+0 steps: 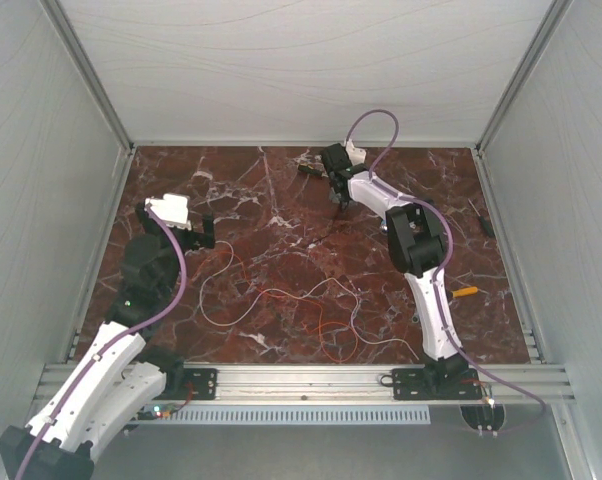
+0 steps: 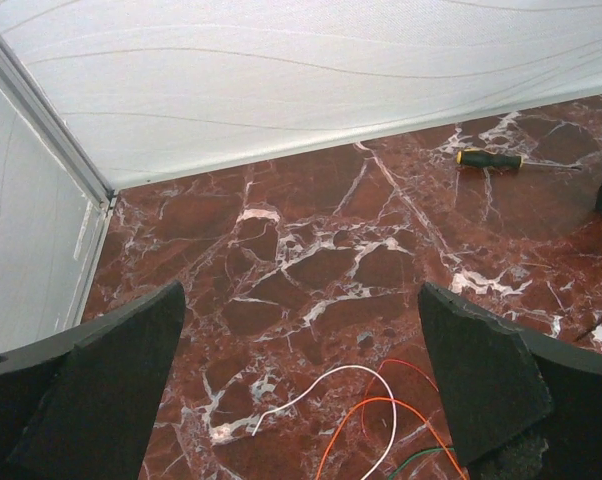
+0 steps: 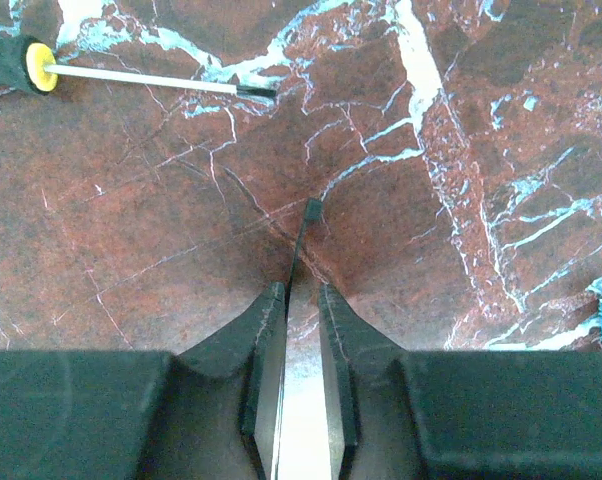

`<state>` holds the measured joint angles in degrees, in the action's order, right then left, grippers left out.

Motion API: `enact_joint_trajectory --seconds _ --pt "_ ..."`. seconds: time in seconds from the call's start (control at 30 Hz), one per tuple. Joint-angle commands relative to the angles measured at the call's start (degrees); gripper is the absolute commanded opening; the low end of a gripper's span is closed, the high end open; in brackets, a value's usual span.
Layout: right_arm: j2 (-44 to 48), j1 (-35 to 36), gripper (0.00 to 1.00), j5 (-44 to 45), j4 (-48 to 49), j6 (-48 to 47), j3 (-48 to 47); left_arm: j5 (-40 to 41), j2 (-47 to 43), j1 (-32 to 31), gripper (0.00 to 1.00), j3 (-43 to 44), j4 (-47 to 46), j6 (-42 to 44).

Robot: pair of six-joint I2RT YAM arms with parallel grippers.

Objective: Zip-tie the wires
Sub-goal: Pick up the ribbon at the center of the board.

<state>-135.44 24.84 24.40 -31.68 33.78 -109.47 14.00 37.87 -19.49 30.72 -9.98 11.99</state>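
While spread wide, the left hand is hovering over thin orange and white wires. The right hand is sitting barely parted around a thin black strip.

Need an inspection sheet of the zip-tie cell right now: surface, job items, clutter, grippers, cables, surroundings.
Surface: red-brown marbled table, white veins.
Job's things: wires loose and tangled mid-table, not bundled; black strip between the right gripper's fingers.
Clutter: screwdriver ahead of the right gripper; orange-handled tool beside the right arm.
Grippers: left gripper wide open, empty, over wire ends; right gripper nearly closed, grip on strip unclear.
Cables: purple cable along each arm.
Surroundings: pale walls on three sides; metal rail at near edge.
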Motion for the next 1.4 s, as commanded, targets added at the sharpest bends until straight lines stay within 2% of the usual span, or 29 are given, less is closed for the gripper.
enact_joint_trajectory --seconds 0.0,0.27,0.33,0.5,0.7,1.07,1.23,1.37 --pt "-4.1 -1.1 0.18 -1.2 -3.0 -1.7 -2.4 -1.4 0.0 0.1 1.0 1.9 -1.8 0.5" --pt "-7.7 -1.7 0.16 -0.9 -6.7 -0.8 -7.9 -1.7 0.1 0.1 1.0 2.0 -1.8 0.5" --pt "-8.2 -1.6 0.14 -0.9 -7.6 -0.4 -8.1 -1.8 0.1 0.1 1.0 2.0 -1.8 0.5" --pt "-8.7 -1.5 0.0 -0.5 -7.7 0.2 -7.8 -2.1 0.2 0.1 1.0 2.0 -1.8 0.4" --pt "-6.7 -2.3 0.0 -2.2 -6.3 1.5 -7.8 -3.0 0.7 0.1 1.0 2.0 -1.7 0.2" --pt "10.1 -4.6 0.0 -13.2 6.2 1.6 -3.8 -9.7 0.6 0.1 1.0 1.5 -2.6 -0.9" --pt "17.7 -4.9 0.0 -18.8 13.0 0.2 -0.2 -17.7 0.1 0.1 1.0 1.2 -3.7 -2.6" --pt "25.8 -4.8 0.0 -30.8 22.9 1.2 8.8 -27.3 -0.2 0.2 1.0 0.8 -5.9 -7.2"
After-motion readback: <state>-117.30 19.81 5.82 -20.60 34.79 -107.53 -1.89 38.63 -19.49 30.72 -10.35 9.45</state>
